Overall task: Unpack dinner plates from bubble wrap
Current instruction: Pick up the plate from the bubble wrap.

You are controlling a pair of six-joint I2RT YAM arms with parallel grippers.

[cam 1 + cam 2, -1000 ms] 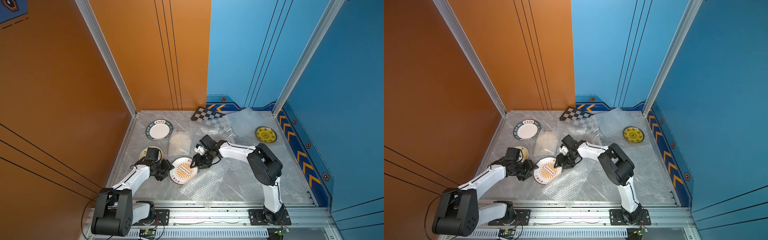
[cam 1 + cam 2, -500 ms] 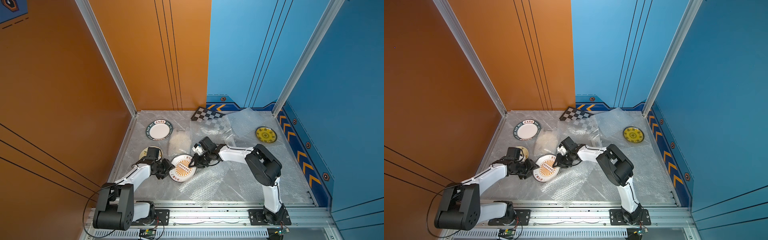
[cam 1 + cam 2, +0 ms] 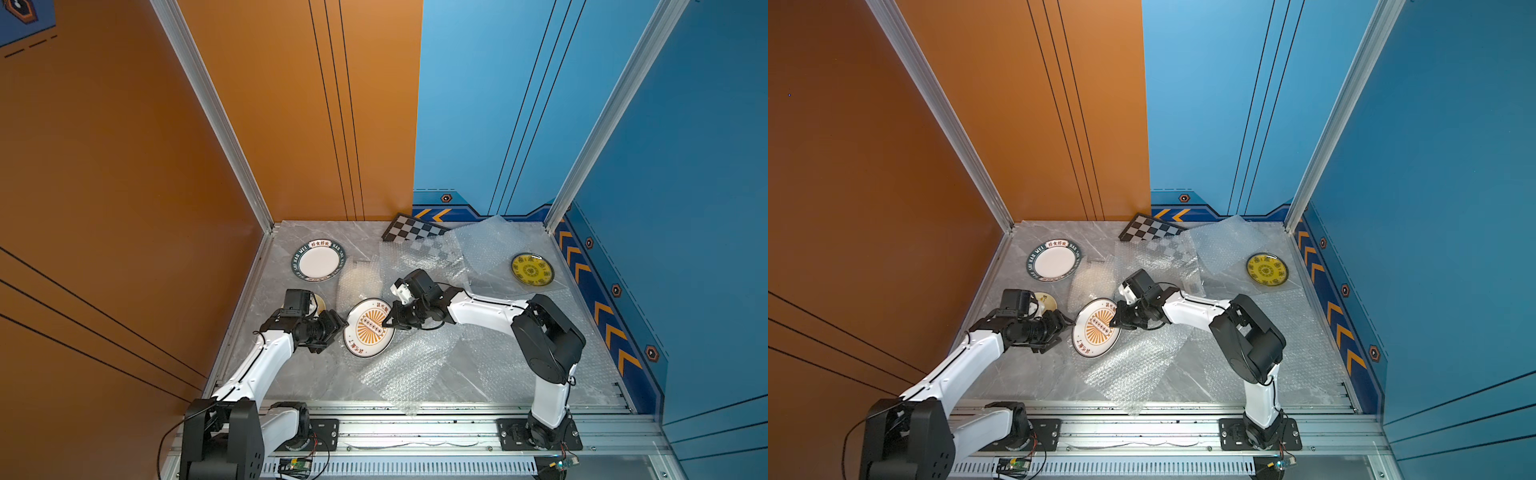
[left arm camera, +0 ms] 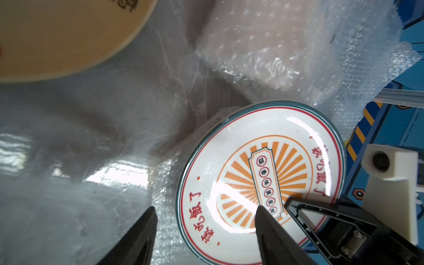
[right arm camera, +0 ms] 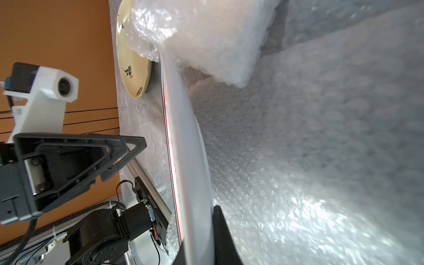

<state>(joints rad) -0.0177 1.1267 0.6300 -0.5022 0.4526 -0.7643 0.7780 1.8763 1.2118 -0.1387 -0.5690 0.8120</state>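
The white orange-sunburst dinner plate is held tilted above a sheet of bubble wrap at the middle front. My right gripper is shut on its right rim, and the right wrist view shows the plate edge-on between the fingers. My left gripper is open at the left rim. One finger stands over the plate's face, the other over the wrap outside it. A folded bubble wrap bundle lies just behind the plate.
A white plate with a green-lettered rim sits at the back left. A cream plate lies by my left wrist, a yellow plate at the back right. Loose wrap sheets overlap the checkerboard.
My right gripper has shut on the sunburst plate's rim and lifted it. The left gripper stays at the plate's left rim, its jaws slightly wider.
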